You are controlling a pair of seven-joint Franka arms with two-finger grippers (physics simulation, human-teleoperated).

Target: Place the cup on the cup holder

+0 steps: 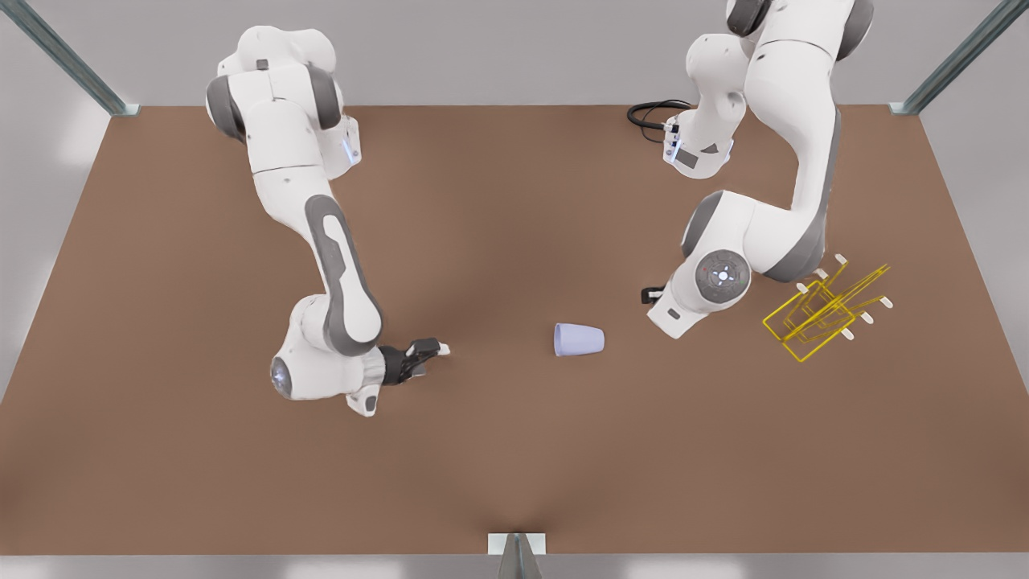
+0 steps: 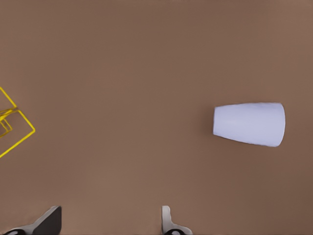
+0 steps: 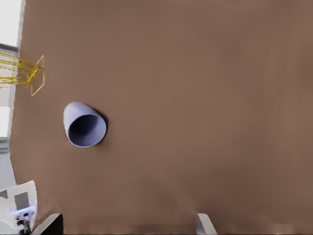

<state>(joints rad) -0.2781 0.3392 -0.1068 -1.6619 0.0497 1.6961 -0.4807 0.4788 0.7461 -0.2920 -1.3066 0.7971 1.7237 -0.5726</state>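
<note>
The pale lavender cup (image 1: 579,339) lies on its side mid-table, its mouth toward the front view's left. The yellow wire cup holder (image 1: 828,312) stands at the front view's right, tilted, with white-tipped prongs. My right gripper (image 1: 430,350) is low over the table to the left of the cup and open; in its wrist view (image 3: 127,227) I look into the cup's mouth (image 3: 85,128), with the cup holder (image 3: 22,73) beyond. My left gripper (image 2: 110,227) is open above bare table between the cup (image 2: 249,123) and the cup holder (image 2: 27,122), with nothing in it.
The brown table (image 1: 514,466) has a lot of bare surface toward its front edge. A black cable (image 1: 653,112) loops at the back beside the base of the arm on the front view's right. Metal posts stand at the back corners.
</note>
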